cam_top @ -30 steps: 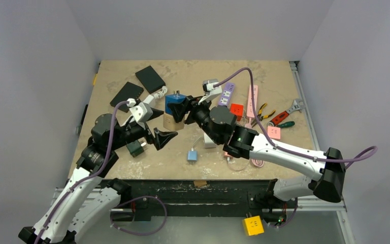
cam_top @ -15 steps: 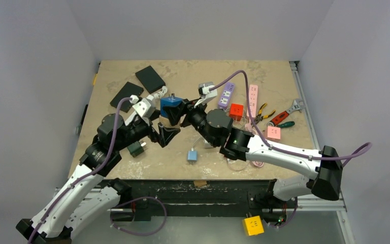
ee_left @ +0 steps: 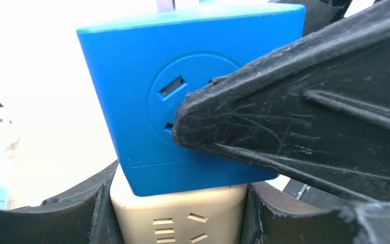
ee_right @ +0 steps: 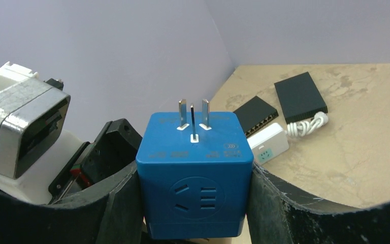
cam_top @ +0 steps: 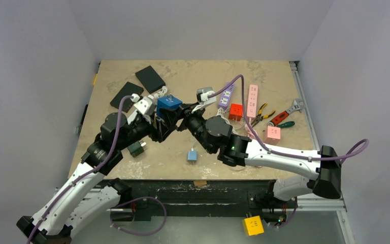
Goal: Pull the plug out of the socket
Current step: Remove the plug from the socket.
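A blue cube adapter (cam_top: 168, 102) with three metal prongs on top sits on a beige cube socket (ee_left: 177, 216), slightly tilted. The pair is held above the table at centre left. My left gripper (ee_left: 175, 218) is shut on the beige cube, one finger on each side. My right gripper (ee_right: 193, 203) is shut on the blue cube (ee_right: 193, 173), its fingers (ee_right: 284, 208) flanking it. In the left wrist view the blue cube (ee_left: 142, 86) fills the frame and a right finger (ee_left: 304, 101) crosses it. In the top view the beige cube is hidden by the grippers.
Two black boxes (cam_top: 150, 79) and a white power strip (ee_right: 269, 145) lie at the back left. Purple (cam_top: 227, 94) and pink (cam_top: 253, 99) power strips, a red cube (cam_top: 236, 111), pliers (cam_top: 261, 112) and a wrench (cam_top: 292, 109) lie on the right. A small blue plug (cam_top: 192, 155) and a dark plug (cam_top: 135, 148) lie near the front.
My right gripper has carried the cubes left and a little towards the front. My left gripper, open and apart before, has moved in and shut on the beige cube.
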`<state>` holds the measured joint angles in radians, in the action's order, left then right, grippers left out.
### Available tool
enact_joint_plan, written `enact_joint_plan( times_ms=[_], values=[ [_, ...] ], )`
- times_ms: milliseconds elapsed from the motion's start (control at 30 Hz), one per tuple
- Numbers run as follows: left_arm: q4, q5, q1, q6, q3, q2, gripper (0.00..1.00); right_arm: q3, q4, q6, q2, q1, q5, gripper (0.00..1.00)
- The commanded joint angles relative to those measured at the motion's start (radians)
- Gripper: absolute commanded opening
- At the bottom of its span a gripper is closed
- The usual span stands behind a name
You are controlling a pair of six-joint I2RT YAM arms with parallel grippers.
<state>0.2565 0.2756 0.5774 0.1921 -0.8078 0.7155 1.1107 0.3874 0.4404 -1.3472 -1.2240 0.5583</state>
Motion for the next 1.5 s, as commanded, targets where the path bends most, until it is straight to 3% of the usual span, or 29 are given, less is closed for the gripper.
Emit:
enact_joint_plan(
  times_ms=[0,133,233,367,433,533,700,867,967,1167,1467],
  values=[
    [-0.051,-0.048,0.000,-0.014,-0.039,-0.008,0.25,0.020,0.098,-0.008,0.025,-0.045,-0.016,0.00],
    [-0.036,-0.082,-0.004,-0.051,-0.052,-0.012,0.00,0.008,0.051,0.015,0.046,-0.055,-0.046,0.03],
    [-0.027,-0.065,-0.009,-0.096,-0.055,-0.028,0.00,-0.015,-0.012,0.031,0.087,-0.055,-0.063,0.31],
    [-0.017,-0.007,-0.010,-0.263,-0.059,-0.054,0.00,-0.044,-0.153,0.067,0.175,-0.055,-0.116,0.84],
    [-0.001,0.040,-0.010,-0.387,-0.063,-0.061,0.00,-0.046,-0.232,0.065,0.216,-0.052,-0.128,0.95],
    [0.039,0.125,-0.010,-0.586,-0.067,-0.076,0.00,-0.039,-0.330,0.056,0.277,-0.041,-0.176,0.98],
    [0.241,0.261,-0.009,-0.922,-0.115,-0.095,0.00,0.043,-0.503,0.005,0.329,0.006,-0.297,0.99],
    [0.354,0.314,-0.007,-1.168,-0.131,-0.124,0.00,0.117,-0.629,0.013,0.318,0.146,-0.564,0.99],
    [0.418,0.305,-0.006,-1.241,-0.170,-0.102,0.00,0.147,-0.671,0.009,0.285,0.158,-0.643,0.99],
    [0.477,0.262,-0.005,-1.251,-0.230,-0.035,0.00,0.176,-0.696,0.005,0.193,0.158,-0.754,0.99],
    [0.537,0.178,0.006,-1.311,-0.231,0.000,0.00,0.180,-0.682,0.052,0.168,0.158,-0.804,0.99]
  ],
)
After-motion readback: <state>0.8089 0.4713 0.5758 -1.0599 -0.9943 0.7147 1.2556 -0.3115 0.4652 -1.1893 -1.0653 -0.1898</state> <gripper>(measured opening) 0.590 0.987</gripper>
